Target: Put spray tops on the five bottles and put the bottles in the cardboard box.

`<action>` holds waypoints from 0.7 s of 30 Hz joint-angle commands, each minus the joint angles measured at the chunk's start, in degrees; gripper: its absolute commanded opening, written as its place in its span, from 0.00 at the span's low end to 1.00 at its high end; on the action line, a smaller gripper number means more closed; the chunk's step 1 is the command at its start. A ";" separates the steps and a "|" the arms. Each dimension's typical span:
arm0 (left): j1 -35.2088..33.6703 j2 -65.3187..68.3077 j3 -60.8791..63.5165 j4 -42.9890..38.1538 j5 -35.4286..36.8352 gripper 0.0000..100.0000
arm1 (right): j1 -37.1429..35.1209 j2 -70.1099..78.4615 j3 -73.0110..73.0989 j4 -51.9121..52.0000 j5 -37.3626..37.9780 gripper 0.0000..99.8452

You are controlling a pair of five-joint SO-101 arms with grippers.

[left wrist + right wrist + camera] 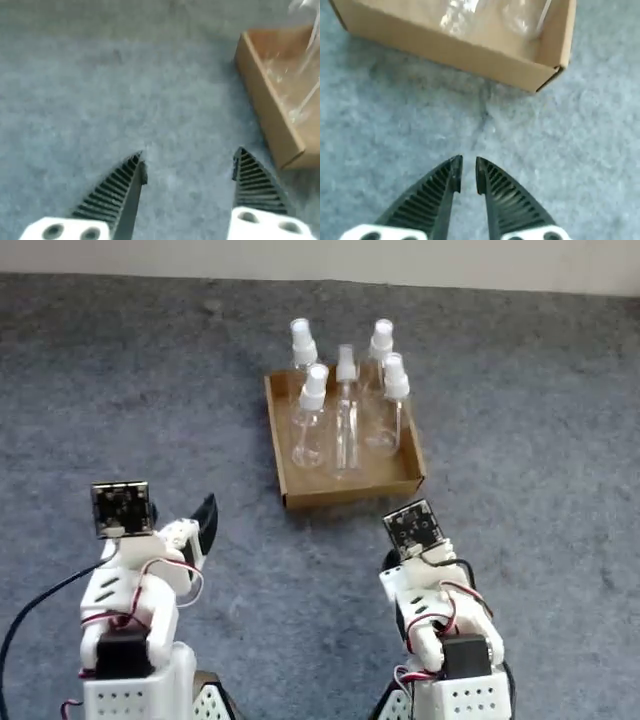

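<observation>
Cardboard box [345, 493] held five spray-topped bottles [346, 430] upright, nozzles up, untouched, ahead of the spread left fingers [120, 187] and the right fingers [442, 192], pressed nearly together.

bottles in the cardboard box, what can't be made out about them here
High view: whether the spray tops sit tight, too small; bases of the rear bottles, hidden by front bottles.
Left wrist view: bottles blurred, cut off at the edge.
Right wrist view: their upper parts, cut off at the edge.
</observation>
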 commanded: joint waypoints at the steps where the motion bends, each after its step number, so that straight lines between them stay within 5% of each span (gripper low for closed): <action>1: -0.84 -0.75 8.57 -4.66 0.26 0.22 | 0.66 -0.48 6.64 0.48 0.70 0.01; 6: -3.30 -0.57 9.01 -1.67 0.35 0.22 | 3.38 -0.48 9.19 5.58 0.70 0.01; 16: -12.70 -0.57 9.01 21.54 0.44 0.22 | 3.82 -0.48 9.19 12.97 0.70 0.01; 21: -12.97 -0.66 9.01 21.71 0.44 0.22 | 3.82 -0.48 9.19 12.97 0.70 0.01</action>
